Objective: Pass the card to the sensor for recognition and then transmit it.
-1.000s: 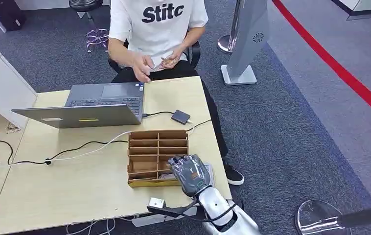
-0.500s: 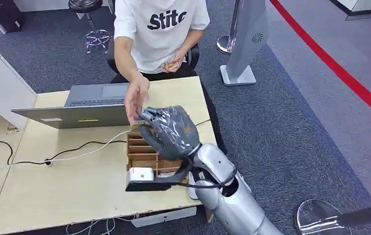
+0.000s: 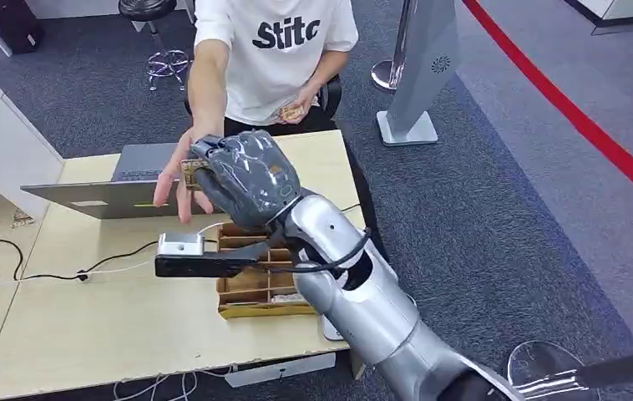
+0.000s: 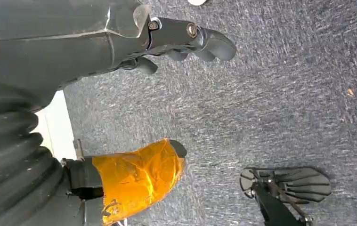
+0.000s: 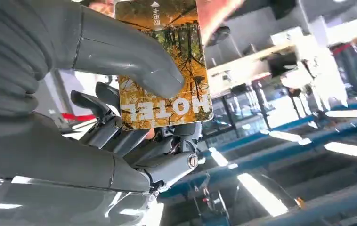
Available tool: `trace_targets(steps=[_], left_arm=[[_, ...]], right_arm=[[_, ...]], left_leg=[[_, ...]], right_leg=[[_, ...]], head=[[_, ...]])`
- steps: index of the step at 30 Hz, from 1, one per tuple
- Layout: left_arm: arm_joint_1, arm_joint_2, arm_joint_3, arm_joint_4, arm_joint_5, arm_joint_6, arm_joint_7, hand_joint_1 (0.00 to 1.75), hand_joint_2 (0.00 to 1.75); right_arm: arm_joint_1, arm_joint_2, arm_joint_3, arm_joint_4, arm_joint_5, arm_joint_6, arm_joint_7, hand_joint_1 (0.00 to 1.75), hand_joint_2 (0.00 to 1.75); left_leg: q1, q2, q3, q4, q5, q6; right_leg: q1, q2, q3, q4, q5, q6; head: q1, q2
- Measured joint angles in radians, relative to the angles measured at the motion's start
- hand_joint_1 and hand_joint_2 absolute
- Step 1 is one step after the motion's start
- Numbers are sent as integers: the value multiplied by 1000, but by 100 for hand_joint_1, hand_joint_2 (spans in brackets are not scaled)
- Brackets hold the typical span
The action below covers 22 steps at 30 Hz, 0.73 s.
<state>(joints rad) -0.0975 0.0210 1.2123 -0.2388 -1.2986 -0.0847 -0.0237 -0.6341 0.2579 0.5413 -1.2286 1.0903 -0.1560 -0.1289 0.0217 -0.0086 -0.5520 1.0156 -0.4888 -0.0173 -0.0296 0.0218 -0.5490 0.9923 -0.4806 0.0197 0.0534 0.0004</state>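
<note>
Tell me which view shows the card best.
The right wrist view: the card is close up, its "HOTEL" print readable, pinched by the right robot hand. The head view gives just a small edge of it beside a person's hand. The left wrist view faces carpet.

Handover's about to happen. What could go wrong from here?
1. The right robot hand pins the card under its thumb low on the face; it may slip or twist when pulled.
2. The person's hand sits right at the fingers; a late release could make them tug.
3. The arm hangs above the wooden organizer and laptop; a dropped card could land there.
</note>
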Motion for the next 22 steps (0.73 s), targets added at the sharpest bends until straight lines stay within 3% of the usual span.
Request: trace_targets(steps=[3,7,8,9,10,17,20,22], left_arm=[[-2,0,-2,0,-7,-3,0,0,175],[-4,-1,-3,0,-19,-5,-1,0,175],[-4,-1,-3,0,-21,-5,-2,0,175],[-5,-2,-3,0,-21,-5,-3,0,175],[-4,-2,-3,0,-21,-5,-3,0,175],[-4,-2,-3,0,-21,-9,-3,0,175],[-4,-2,-3,0,-19,-9,-3,0,175],[-4,-2,-3,0,-14,-9,-3,0,175]], right_arm=[[-57,17,0,105,36,-3,53,175,175],[-106,43,-6,261,87,-51,65,175,175],[-110,50,-8,285,94,-57,64,141,175],[-113,53,-12,310,96,-62,64,30,175],[-116,56,-16,335,101,-64,62,0,175],[-116,63,-40,428,82,-59,33,0,175],[-110,63,-61,443,37,-52,-15,0,175],[-97,63,-81,442,-33,-8,-68,0,175]], left_leg=[[0,0,0,0,0,0],[0,0,0,0,0,0],[0,0,1,0,0,0],[0,0,0,0,0,0],[0,0,0,0,0,0],[0,0,0,0,0,0],[0,0,0,0,0,0],[0,0,0,0,0,0]], right_leg=[[0,0,0,0,0,0],[0,0,0,0,0,0],[0,0,0,0,0,0],[0,0,0,0,0,0],[0,0,0,0,0,0],[0,0,0,0,0,0],[0,0,0,0,0,0],[0,0,-1,0,0,0]], head=[[0,0],[0,0],[0,0],[0,0],[1,0],[0,0],[0,0],[0,0]])
